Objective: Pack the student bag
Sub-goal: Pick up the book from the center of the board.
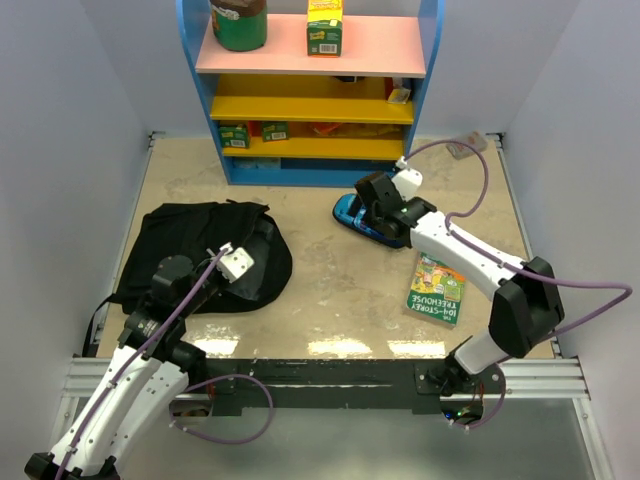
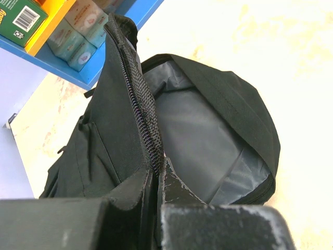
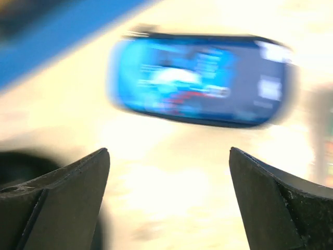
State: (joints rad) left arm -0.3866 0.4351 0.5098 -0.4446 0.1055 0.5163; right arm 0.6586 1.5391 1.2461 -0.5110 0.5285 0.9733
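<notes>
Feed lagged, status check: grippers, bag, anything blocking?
Left gripper shut on bag rim, mouth open. Right gripper open over pencil case. Book unpacked. Nothing seen blocking.

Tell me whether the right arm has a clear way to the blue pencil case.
Probably yes. The right gripper is open, and the pencil case lies on bare table just beyond its fingers, with nothing between them, though the wrist view is blurred.

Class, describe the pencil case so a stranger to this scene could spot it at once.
Start at the blue shelf at the back. In front of its right end lies the pencil case, by the open right gripper. It is bright blue and rounded; the backpack is black, the book flat and green.
</notes>
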